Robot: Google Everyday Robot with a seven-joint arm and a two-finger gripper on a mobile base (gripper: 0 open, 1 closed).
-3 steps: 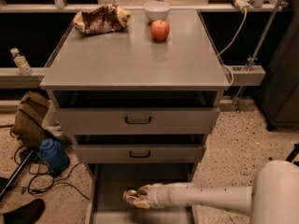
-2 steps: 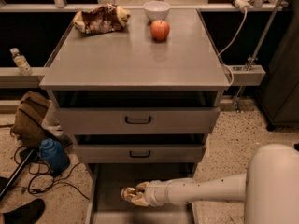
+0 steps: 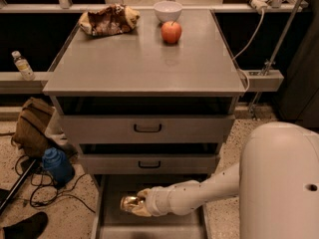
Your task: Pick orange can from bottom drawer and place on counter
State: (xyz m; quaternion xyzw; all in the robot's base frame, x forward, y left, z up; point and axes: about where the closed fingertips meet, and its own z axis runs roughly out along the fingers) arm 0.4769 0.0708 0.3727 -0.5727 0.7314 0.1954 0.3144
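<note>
The orange can [image 3: 127, 202] shows as a small golden metallic shape against the open bottom drawer [image 3: 114, 187], left of centre. My gripper [image 3: 136, 206] is at the end of the white arm reaching in from the right, and it sits right against the can. The fingers wrap the can's right side. The counter [image 3: 144, 63] is the broad grey top of the cabinet, well above the gripper.
On the counter stand a red apple [image 3: 171, 32], a white bowl [image 3: 167, 10] and a wrinkly snack bag [image 3: 107, 20]. Two shallower drawers with black handles [image 3: 147, 128] overhang the bottom drawer. A brown bag [image 3: 32, 126], a blue object [image 3: 56, 165] and cables lie on the floor at left.
The arm has lifted and moved a little to the left, with the can staying at the gripper. The robot's white body fills more of the lower right.
</note>
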